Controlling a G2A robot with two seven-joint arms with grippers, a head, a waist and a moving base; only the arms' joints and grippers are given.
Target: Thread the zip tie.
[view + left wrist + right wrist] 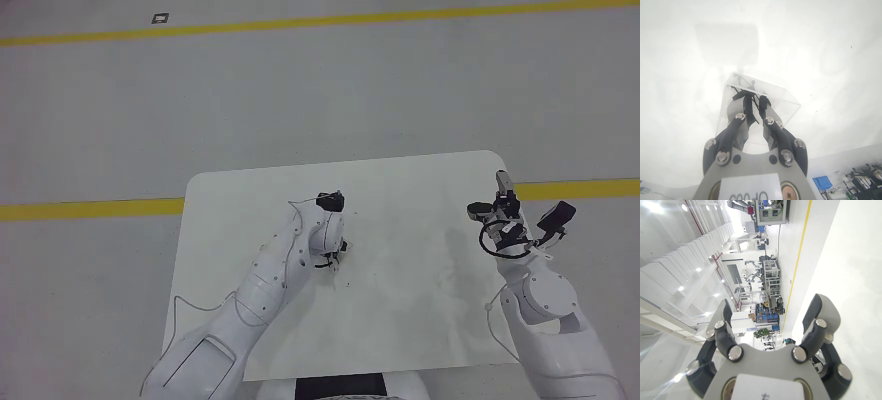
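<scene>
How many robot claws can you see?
2. The left gripper is inside a clear box on the table; the right gripper, open, is at the table's right edge.

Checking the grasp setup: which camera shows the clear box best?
The left wrist view: the clear box sits in its middle with its walls and edges plain, black zip ties inside and the left gripper in it. In the top view the left arm hangs over that spot. The right wrist view faces away from it.
</scene>
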